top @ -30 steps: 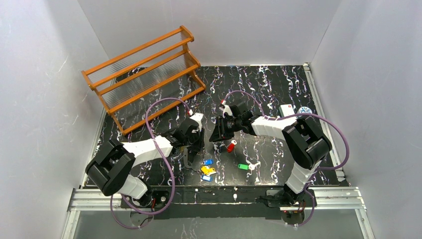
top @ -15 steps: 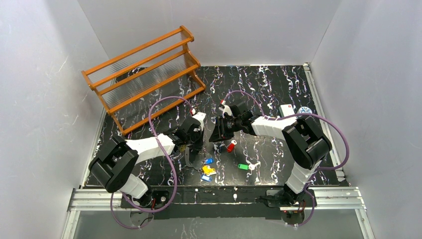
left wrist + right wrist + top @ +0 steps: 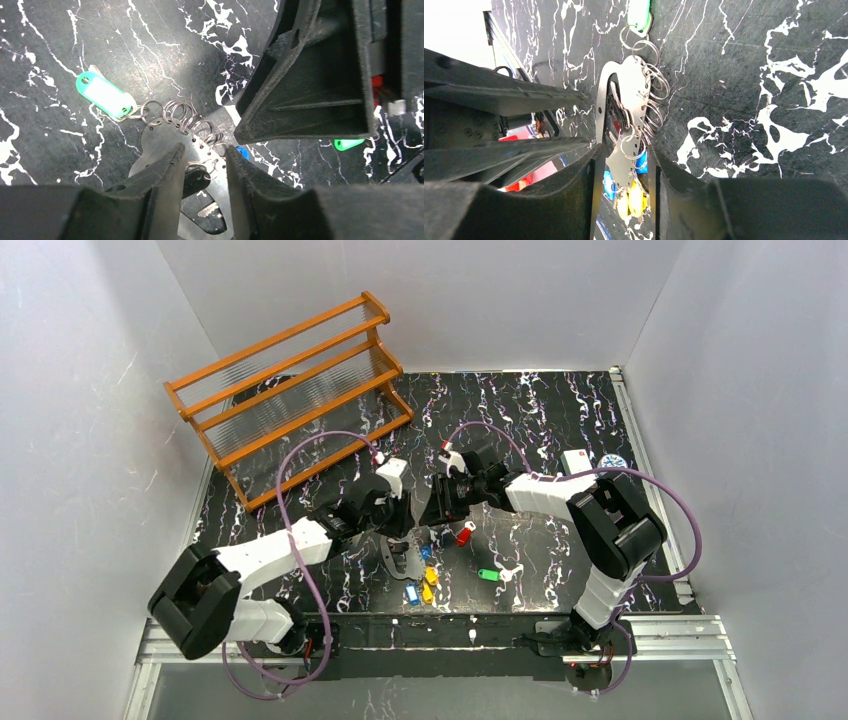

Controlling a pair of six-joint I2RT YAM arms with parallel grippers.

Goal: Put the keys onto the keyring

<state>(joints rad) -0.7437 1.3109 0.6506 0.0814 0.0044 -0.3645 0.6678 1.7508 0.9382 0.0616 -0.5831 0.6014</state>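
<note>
The keyring (image 3: 159, 134) is a flat grey metal oval with several wire rings along its edge. A green-tagged key (image 3: 102, 95) hangs from one ring. Yellow (image 3: 631, 200) and blue (image 3: 610, 184) tagged keys hang from its other end. My left gripper (image 3: 205, 152) is part open at the keyring's band in mid-table (image 3: 393, 552). My right gripper (image 3: 624, 150) is open, its fingertips just beside the keyring's end, facing the left gripper (image 3: 398, 530). A loose red key (image 3: 465, 533) and a loose green key (image 3: 488, 575) lie on the table near the right gripper (image 3: 436, 519).
A wooden rack (image 3: 290, 390) stands at the back left. A white box (image 3: 577, 462) and a small round blue-white object (image 3: 613, 461) lie at the right edge. White walls enclose the black marbled table (image 3: 540, 410).
My left arm has risen a little, bringing the keyring up to the right gripper. The hanging yellow and blue keys shifted right with it. The right arm has barely moved.
</note>
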